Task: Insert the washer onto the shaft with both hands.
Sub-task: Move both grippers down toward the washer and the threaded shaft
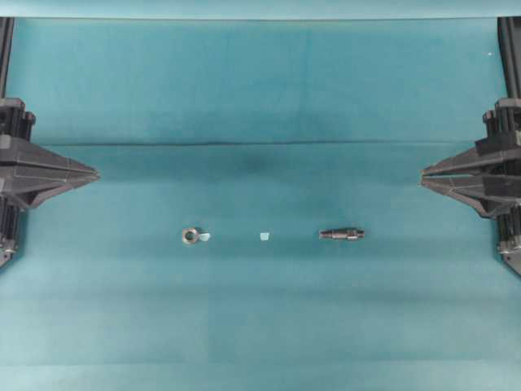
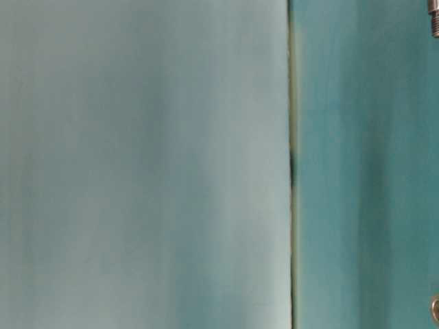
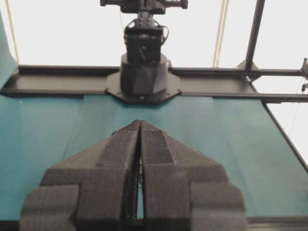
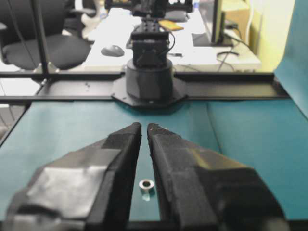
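On the teal cloth [image 1: 260, 98], washer [image 1: 190, 235] and shaft [image 1: 342, 234] lie apart; both hands empty, left closed, right slightly open.

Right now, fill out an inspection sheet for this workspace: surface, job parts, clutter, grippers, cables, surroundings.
Surface: teal cloth with a crease line across it.
Job's things: washer lies flat, left of centre; shaft lies on its side, right of centre. They are apart, not assembled.
Clutter: one pale tape scrap between them, another beside the washer.
Grippers: left gripper shut and empty at the left edge; right gripper slightly open and empty at the right edge.
Cables: thin ones by the far arm's base.
Surroundings: black frame rail; desk with a mouse and an office chair beyond.
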`<state>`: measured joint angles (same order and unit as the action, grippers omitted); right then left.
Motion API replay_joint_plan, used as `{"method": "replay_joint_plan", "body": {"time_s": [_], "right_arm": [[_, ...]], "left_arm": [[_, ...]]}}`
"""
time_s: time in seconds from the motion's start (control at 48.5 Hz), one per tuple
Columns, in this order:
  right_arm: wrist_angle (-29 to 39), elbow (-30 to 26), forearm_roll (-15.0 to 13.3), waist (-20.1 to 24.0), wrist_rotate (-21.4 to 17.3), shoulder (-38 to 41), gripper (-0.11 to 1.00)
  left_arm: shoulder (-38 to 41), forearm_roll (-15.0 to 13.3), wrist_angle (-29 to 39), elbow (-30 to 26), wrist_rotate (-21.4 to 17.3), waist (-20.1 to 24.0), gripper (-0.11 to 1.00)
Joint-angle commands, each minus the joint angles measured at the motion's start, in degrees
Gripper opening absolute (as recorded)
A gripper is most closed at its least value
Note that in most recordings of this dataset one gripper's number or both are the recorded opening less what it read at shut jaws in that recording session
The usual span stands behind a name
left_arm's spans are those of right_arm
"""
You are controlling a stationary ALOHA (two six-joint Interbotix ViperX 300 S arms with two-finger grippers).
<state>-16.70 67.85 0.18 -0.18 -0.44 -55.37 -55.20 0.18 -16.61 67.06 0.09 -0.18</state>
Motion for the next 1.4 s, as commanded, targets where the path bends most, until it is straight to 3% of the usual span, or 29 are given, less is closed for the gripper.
{"method": "replay_joint_plan", "body": {"time_s": [0.0,0.062,0.144,0.474,0.783,1.134,1.381], "right_arm": [[-0.2,-1.2,0.2,-0.4,0.1,0.6,0.0],[2.5,-1.3,2.4,-0.8,-0.4,0.6,0.02],[8.3,-2.1,4.3,-1.4,-1.5,0.7,-0.05],[26.2,-4.9,4.4,-2.4,-4.0,1.2,-0.09],[35.5,-9.3,4.3,-2.5,-5.6,9.2,-0.09],[41.6,-15.1,4.2,-2.5,-5.4,22.6,-0.09],[46.6,-19.4,1.1,-2.5,-5.2,30.3,-0.09]], "left_arm": [[2.9,0.6,1.7,-2.8,1.2,0.7,0.02],[4.8,0.6,3.6,-4.4,2.1,0.7,0.02],[7.6,0.6,6.8,-6.6,3.2,0.7,0.02],[18.8,0.6,17.1,-14.2,4.0,0.7,0.02],[28.2,0.7,24.3,-20.2,3.7,0.6,0.02],[35.7,0.6,37.6,-25.9,4.0,0.4,0.02],[42.3,0.7,42.0,-28.4,3.9,0.1,0.02]]}}
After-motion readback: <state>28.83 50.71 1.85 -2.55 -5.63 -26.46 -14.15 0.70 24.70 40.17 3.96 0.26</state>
